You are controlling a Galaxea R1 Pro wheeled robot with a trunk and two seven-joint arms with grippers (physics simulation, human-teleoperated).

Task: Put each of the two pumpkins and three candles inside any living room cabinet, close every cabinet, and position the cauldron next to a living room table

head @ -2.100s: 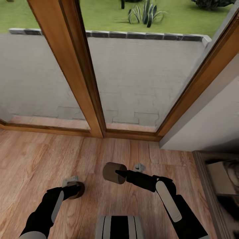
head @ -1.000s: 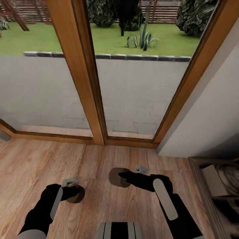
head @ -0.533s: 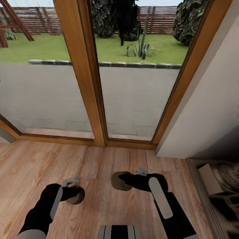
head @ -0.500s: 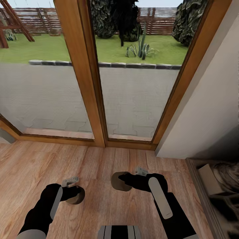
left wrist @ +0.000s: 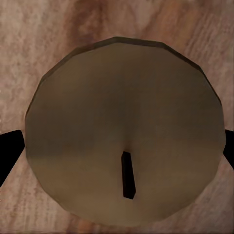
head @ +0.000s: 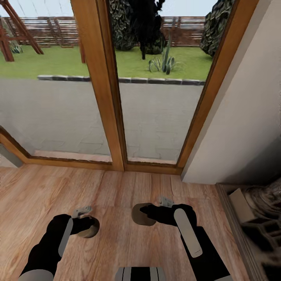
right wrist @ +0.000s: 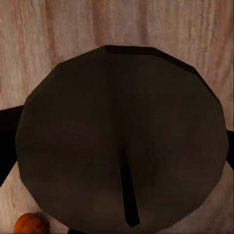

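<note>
head view – left gripper (head: 86, 226): lower left of the frame, clamped on a tan candle (head: 89, 228) and holding it off the wooden floor (head: 128, 187). My guess is it's just being carried, since there's no cabinet in front of the robot to put it in.
head view – right gripper (head: 145, 212): lower middle, clenched around a second candle (head: 139, 214) with its flat end turned toward the upper left. Looks like carrying again.
head view – surroundings: a big glass door with a wooden frame (head: 111, 97) takes the upper half, with the garden outside. At the right edge there's some dark shelf-like unit (head: 253, 218) with blurry stuff in it; can't tell what it is.
left wrist view: the candle's round face (left wrist: 124, 129) sits square between the two dark fingers (left wrist: 9, 153) with its wick showing, so it looks like a centred, stable hold.
right wrist view: same deal, but the darker candle face (right wrist: 122, 156) is in shadow. A pumpkin (right wrist: 30, 224) peeks in at the lower left corner, down on the floor and waiting its turn.
count: two candles, one per gripper; one pumpkin visible.
</note>
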